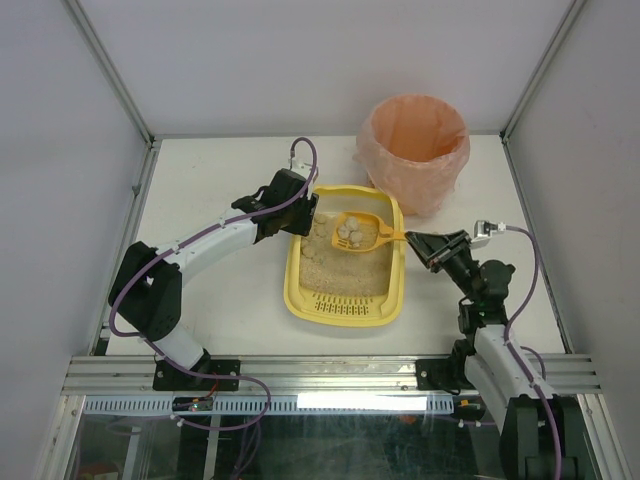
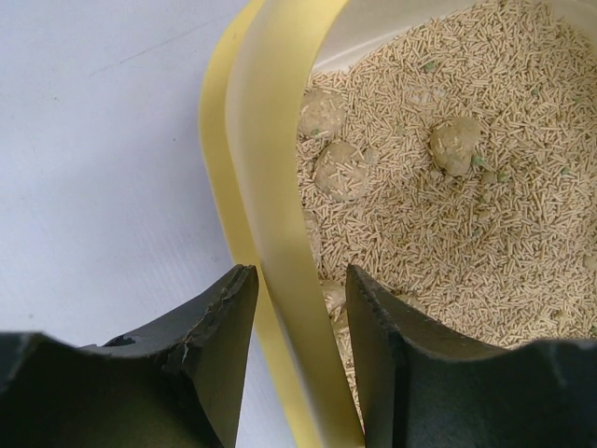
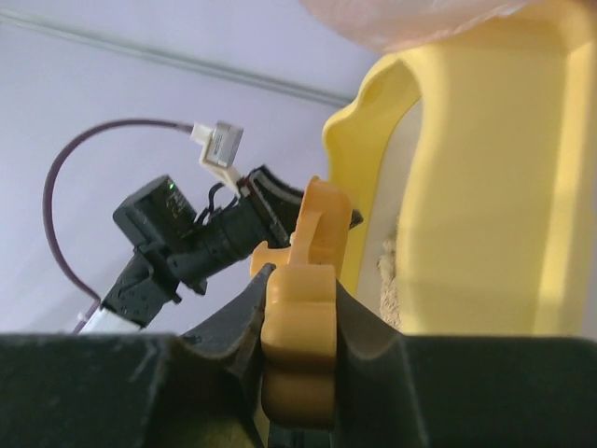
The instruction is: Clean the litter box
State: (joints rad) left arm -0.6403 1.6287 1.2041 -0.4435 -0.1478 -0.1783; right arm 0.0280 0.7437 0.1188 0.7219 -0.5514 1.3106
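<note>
The pale-yellow litter box (image 1: 292, 290) lies mid-table, its slotted grate at the near end and beige litter inside. My left gripper (image 1: 300, 215) straddles its far-left rim (image 2: 270, 168), one finger outside and one over the litter, part open. Several grey clumps (image 2: 454, 142) lie in the litter. My right gripper (image 1: 412, 240) is shut on the handle (image 3: 298, 327) of the orange slotted scoop (image 1: 355, 232). The scoop hangs over the box's far end with clumps in it. The box's wall (image 3: 485, 187) fills the right of the right wrist view.
A round bin lined with a pink-orange bag (image 1: 415, 150) stands just behind the box at the back right, its mouth open. The left arm's wrist (image 3: 187, 238) shows beyond the scoop in the right wrist view. White walls enclose the table.
</note>
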